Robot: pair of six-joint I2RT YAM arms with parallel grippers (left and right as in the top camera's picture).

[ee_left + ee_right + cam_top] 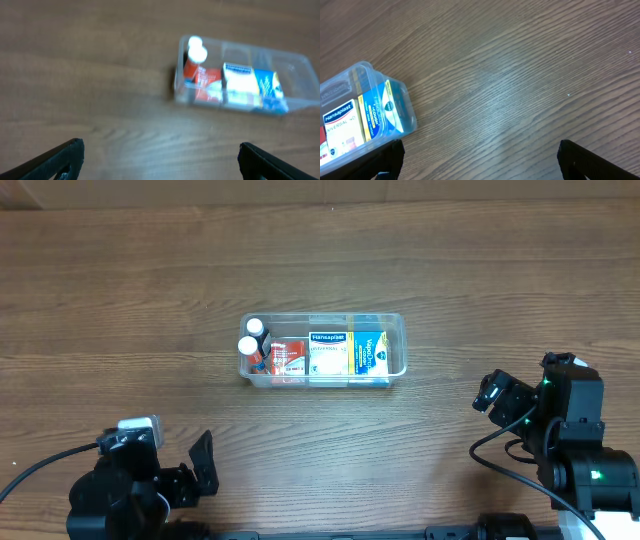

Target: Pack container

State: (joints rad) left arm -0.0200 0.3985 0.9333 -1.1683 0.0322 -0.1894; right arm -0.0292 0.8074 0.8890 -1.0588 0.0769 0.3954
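The clear plastic container [397, 327] sits mid-table. It holds two white-capped bottles [250, 340], a red box [288, 360], a white Hansaplast box [327, 352] and a blue-and-yellow box [368, 352]. It also shows in the left wrist view [300, 65] and at the left edge of the right wrist view [402, 102]. My left gripper [161, 156] is open and empty, at the front left, well short of the container. My right gripper [480, 156] is open and empty, at the front right, to the right of the container.
Brown wooden table [130, 300] all round the container. Both arm bases sit at the front edge, with cables trailing beside them.
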